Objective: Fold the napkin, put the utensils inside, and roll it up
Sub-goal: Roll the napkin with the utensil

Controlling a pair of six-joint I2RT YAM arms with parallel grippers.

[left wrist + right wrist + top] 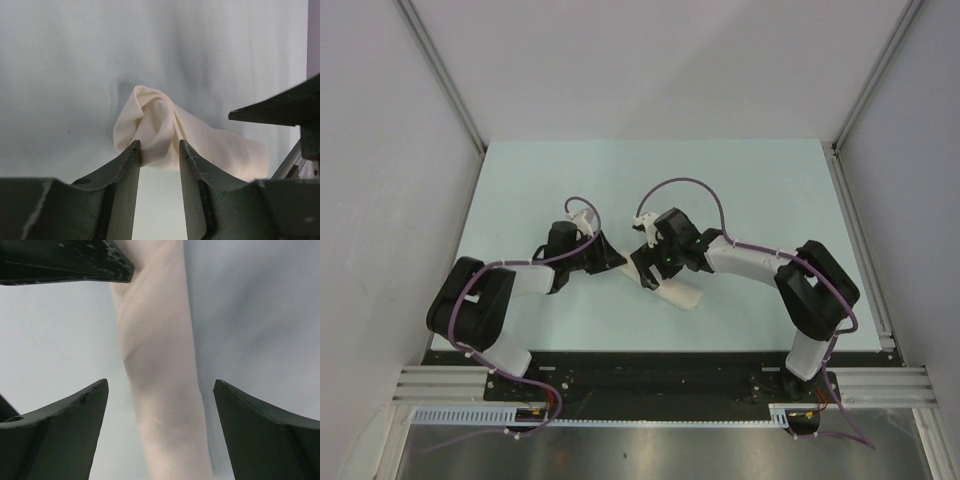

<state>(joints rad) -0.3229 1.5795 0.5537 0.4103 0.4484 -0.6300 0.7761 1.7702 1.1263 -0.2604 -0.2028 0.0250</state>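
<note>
At centre of the tabletop (pixel 770 190), the rolled napkin (pixel 675 293) lies between the arms: right fingers (pixel 65 410) spread wide astride it, left fingers (pixel 125 170) narrowed at its end, grip uncertain. Finishing well likely means rolling evenly, keeping ends snug.

You see a pale green surface (pixel 570 180) with plain grey-white walls (pixel 650 60) on three sides. Thin metal posts (pixel 441 75) run up where the walls meet. A silver rail (pixel 430 383) sits along the near edge, with a shiny metal sheet (pixel 650 455) below it. The light is soft.
</note>
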